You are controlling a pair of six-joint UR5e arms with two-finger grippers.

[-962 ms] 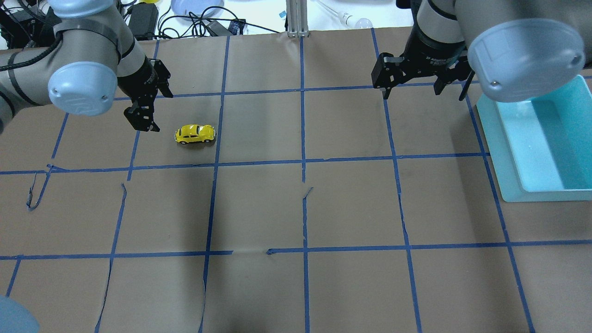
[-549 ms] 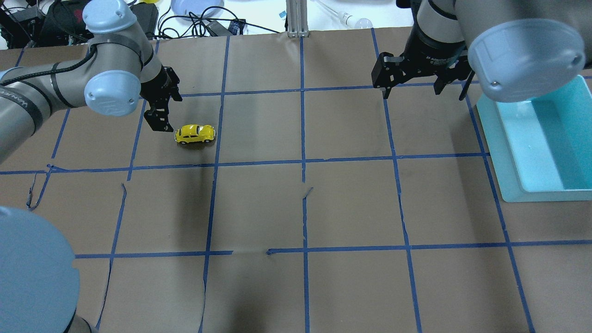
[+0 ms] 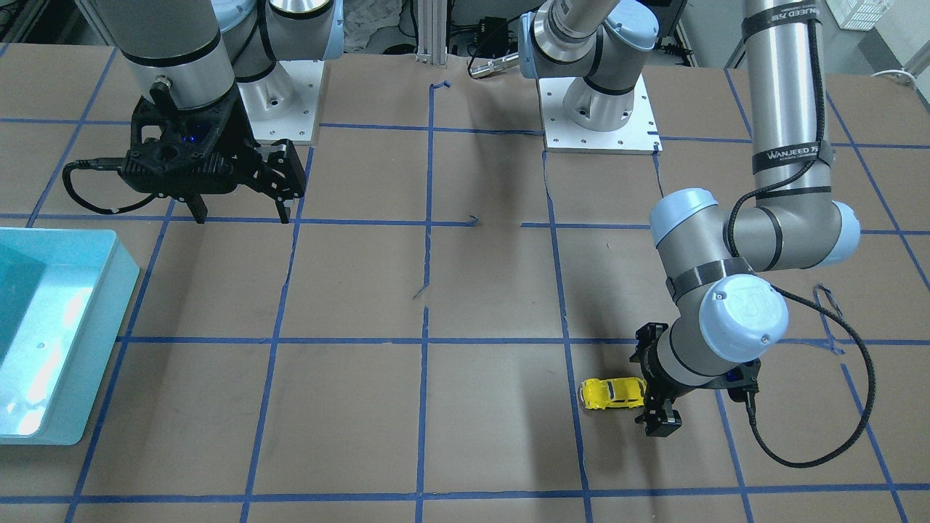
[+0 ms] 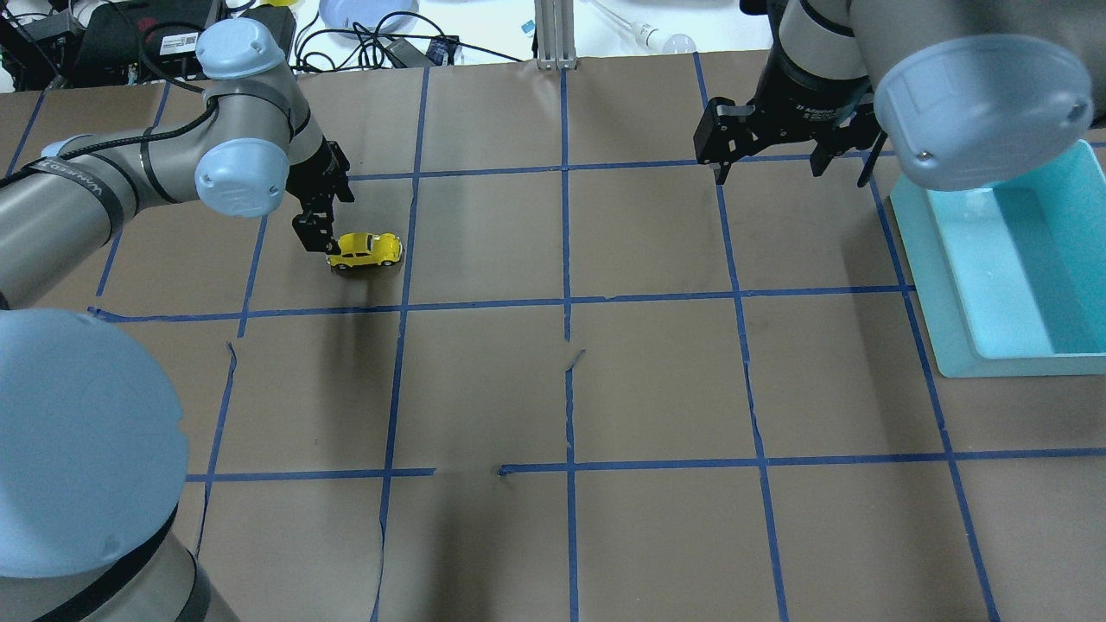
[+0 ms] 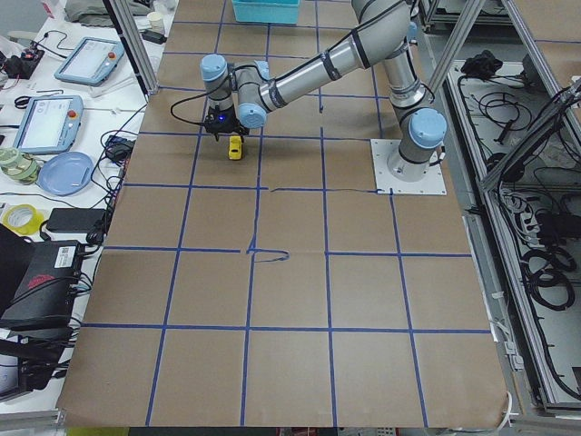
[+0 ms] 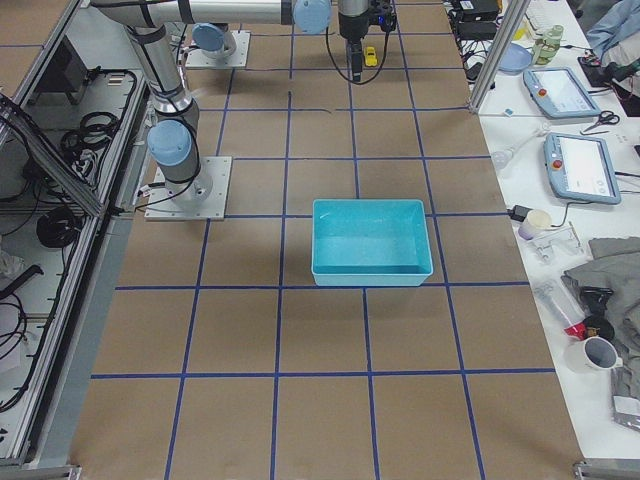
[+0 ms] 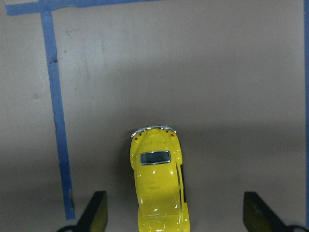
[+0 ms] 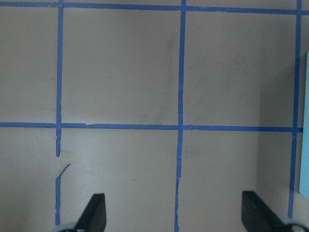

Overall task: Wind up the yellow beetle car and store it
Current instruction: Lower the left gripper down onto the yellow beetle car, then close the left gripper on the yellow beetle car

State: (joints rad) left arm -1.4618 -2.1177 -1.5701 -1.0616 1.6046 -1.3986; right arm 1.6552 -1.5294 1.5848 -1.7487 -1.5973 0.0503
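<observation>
The yellow beetle car (image 4: 365,250) stands on its wheels on the brown paper, in a taped square at the far left. It also shows in the front view (image 3: 612,393) and the left wrist view (image 7: 159,186). My left gripper (image 4: 324,216) is open and hangs over the car's left end. In the left wrist view the left gripper (image 7: 176,215) has one finger on each side of the car, with wide gaps and no touch. My right gripper (image 4: 791,164) is open and empty, far to the right, above bare paper (image 8: 176,215).
A teal bin (image 4: 950,285) stands on the table's right side, next to my right gripper; it also shows in the front view (image 3: 87,363). Blue tape lines grid the paper. Cables and devices lie beyond the far edge.
My left arm has swung right and its gripper has come from left of the car to over the car's left end. The car and the right arm have not moved.
</observation>
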